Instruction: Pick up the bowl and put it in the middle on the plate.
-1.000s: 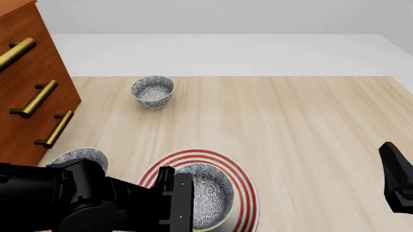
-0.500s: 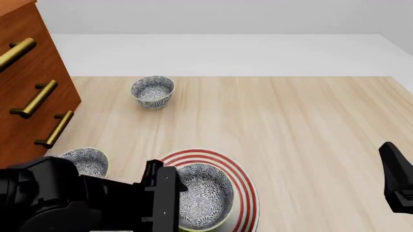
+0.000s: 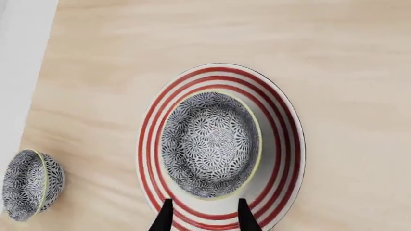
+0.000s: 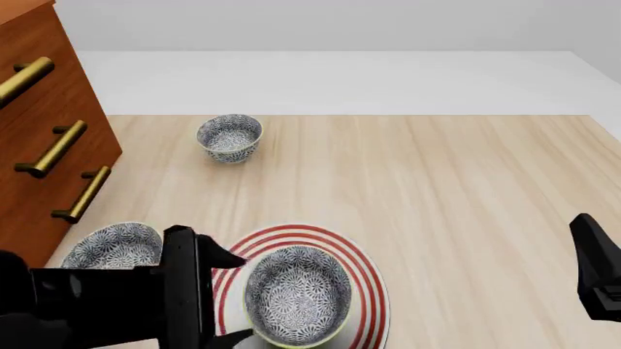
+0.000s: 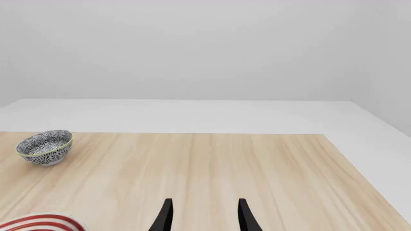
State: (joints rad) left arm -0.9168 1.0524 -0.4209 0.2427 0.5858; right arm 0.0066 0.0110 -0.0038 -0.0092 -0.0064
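- The bowl [image 4: 297, 296] sits upright in the middle of the plate [image 4: 367, 291].
- Left tool [image 3: 203, 215] is released, empty, beside the plate's rim.
- Right tool [image 5: 203, 215] is released above the bench [image 4: 456, 189].

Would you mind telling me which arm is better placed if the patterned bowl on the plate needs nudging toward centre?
Left. Its hand hangs open right over the red-ringed white plate, beside the blue-grey floral bowl. The right hand sits far off over bare wood.

We see a pale wooden worktop [image 4: 466, 189] carrying the plate [image 4: 367, 280], a far bowl [image 4: 230, 137] and a near-left bowl [image 4: 116, 246].
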